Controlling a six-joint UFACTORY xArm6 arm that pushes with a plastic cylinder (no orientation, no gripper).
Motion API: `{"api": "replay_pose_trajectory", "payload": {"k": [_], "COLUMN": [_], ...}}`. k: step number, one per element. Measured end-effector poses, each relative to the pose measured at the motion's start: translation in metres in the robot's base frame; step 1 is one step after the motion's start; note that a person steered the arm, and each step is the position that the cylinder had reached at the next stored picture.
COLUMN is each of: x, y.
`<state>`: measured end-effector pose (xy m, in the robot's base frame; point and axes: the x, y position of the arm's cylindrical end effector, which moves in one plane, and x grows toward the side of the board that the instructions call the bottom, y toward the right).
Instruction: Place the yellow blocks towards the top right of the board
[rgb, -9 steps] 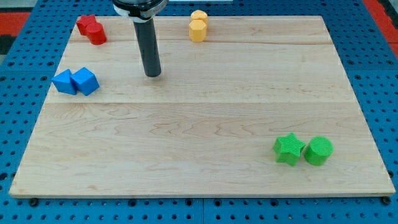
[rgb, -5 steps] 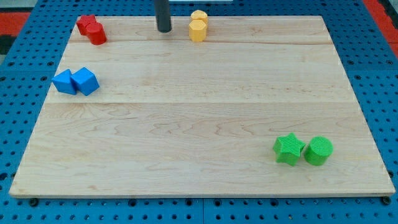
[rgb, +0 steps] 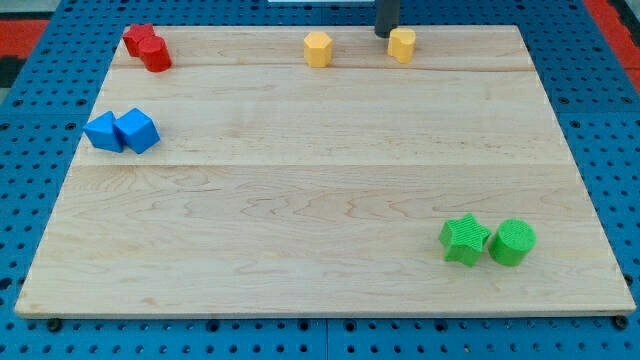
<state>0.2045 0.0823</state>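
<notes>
Two yellow blocks sit along the board's top edge. One yellow hexagonal block (rgb: 317, 49) is at top centre. The other yellow block (rgb: 402, 44) is further to the view's right, apart from the first. My tip (rgb: 386, 34) stands at the top edge, touching or nearly touching the left side of the right-hand yellow block. Only the rod's lower part shows.
Two red blocks (rgb: 147, 47) sit at the top left. A blue triangular block (rgb: 103, 132) and a blue cube (rgb: 137, 131) sit at the left. A green star (rgb: 464, 240) and a green cylinder (rgb: 512, 242) sit at the bottom right. The wooden board (rgb: 320, 200) lies on blue pegboard.
My tip went from left of centre up to the top edge, then right. One yellow block, which was stacked behind the other, has slid right along the top edge.
</notes>
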Motion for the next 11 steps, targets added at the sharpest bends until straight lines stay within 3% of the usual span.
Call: {"api": "replay_pose_trajectory", "payload": {"k": [1,4,5,6,7,8,11], "x": [0.004,0.037,0.067,0.09,0.072,0.038,0.036], "y": [-0.028,0.02,0.032,-0.047,-0.156,-0.163,-0.031]}}
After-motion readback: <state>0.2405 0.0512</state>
